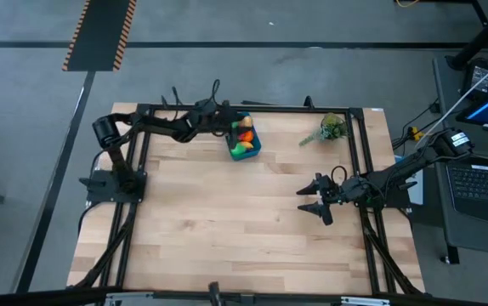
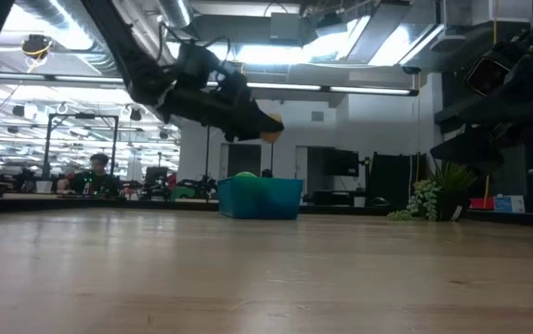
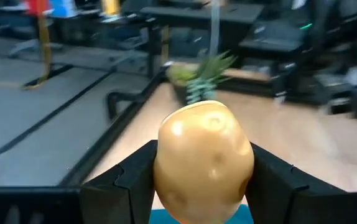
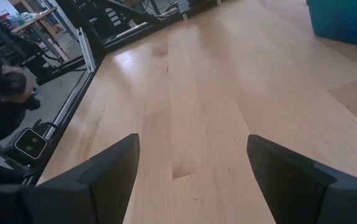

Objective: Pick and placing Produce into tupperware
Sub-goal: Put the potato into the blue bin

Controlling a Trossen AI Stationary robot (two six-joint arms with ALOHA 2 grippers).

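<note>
left gripper [image 3: 200, 186] is clamped on a tan potato-like toy [image 3: 203, 158], held in the air over the teal tupperware [image 1: 246, 140], which sits at about 12 o'clock on the tabletop [image 1: 227, 221]. the tub already holds produce: an orange piece [image 1: 246, 133] and a green piece [image 1: 241, 148] show in the high view. in the low view the toy hangs above the tub's rim, clear of it. right gripper [image 1: 314, 200] waits at about 3 o'clock with fingers spread wide, nothing between them. a leafy plant sprig [image 1: 329, 129] lies at about 1 o'clock, well apart from the tub. risk, as judged: the toy is round and smooth, held only at its sides, so it could slip or roll on release; dropped from this height onto the pieces inside, it may bounce out; a release off centre could strike the rim.
</note>
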